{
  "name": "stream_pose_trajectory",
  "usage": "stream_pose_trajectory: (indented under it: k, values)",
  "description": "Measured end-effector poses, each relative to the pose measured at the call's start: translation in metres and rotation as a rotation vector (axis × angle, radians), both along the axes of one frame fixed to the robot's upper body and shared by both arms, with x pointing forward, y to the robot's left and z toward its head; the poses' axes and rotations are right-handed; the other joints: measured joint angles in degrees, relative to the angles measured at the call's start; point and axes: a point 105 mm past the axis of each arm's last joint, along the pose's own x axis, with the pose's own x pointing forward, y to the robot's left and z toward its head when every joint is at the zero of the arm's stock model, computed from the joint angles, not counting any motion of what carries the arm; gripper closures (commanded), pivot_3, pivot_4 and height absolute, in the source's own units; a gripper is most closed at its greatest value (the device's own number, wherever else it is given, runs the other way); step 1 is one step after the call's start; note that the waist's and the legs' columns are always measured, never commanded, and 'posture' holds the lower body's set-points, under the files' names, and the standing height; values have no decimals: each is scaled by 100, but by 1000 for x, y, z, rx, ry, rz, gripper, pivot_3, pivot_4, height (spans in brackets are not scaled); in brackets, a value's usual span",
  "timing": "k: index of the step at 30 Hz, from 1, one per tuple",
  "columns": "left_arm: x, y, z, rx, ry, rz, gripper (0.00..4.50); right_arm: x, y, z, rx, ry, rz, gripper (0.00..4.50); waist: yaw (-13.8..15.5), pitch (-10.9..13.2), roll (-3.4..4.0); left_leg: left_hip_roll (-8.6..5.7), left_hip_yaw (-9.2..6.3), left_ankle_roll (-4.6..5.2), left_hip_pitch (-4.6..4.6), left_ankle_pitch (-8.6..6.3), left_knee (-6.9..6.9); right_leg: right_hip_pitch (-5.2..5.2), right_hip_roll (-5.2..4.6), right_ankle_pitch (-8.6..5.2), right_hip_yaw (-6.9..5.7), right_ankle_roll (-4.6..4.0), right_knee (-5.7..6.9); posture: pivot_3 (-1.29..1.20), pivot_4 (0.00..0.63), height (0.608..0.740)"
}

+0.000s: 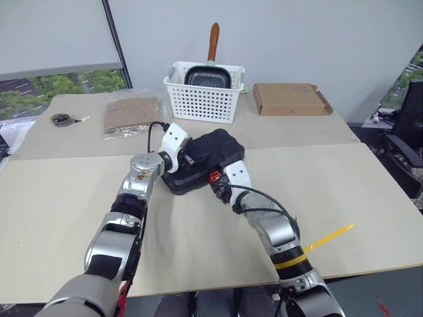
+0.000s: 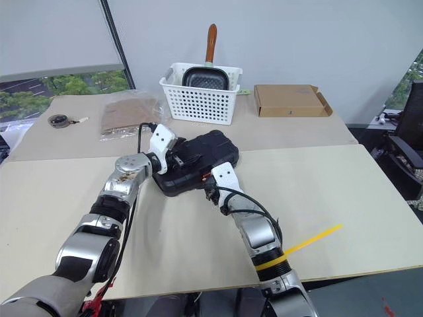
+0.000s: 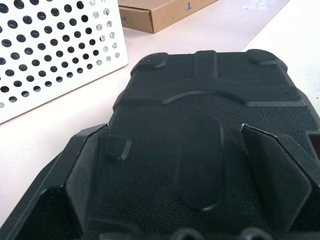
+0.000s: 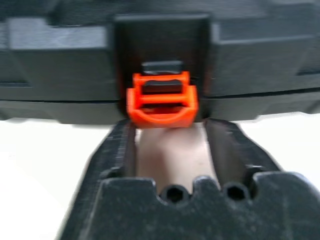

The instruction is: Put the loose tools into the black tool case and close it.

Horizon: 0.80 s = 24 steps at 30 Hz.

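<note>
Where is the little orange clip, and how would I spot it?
Find the white basket at the back of the table; just in front of it lies a flat black case, lid down. On the case's front edge, right before the right pincer, sits the orange clip, the only bright thing on that black case.

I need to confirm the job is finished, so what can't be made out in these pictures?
- Tools inside the black tool case: hidden by its closed lid.
- Whether the orange latch is snapped shut: cannot tell in the right wrist view.
- Left gripper fingertips: hidden against the lid in the head views.
</note>
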Motion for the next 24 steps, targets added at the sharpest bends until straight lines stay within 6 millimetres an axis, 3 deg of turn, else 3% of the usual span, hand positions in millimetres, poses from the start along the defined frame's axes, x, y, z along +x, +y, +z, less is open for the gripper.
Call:
stream_pose_trajectory:
  k: [11,24]
  values:
    - [0,-2,0,-3,-1,-7,0,-3,-5,3,-66,-38,55,3245,8,0,0,-4,-1,1,-5,-1,-3,-1,-79,-1,-104,0,-3,0,150,700]
    - [-2,-7,0,-11,-5,-18,0,-10,-11,15,-89,-54,76,3245,13,-1,1,-3,-7,1,-21,-2,-3,-2,-87,2,-120,6,-6,0,150,700]
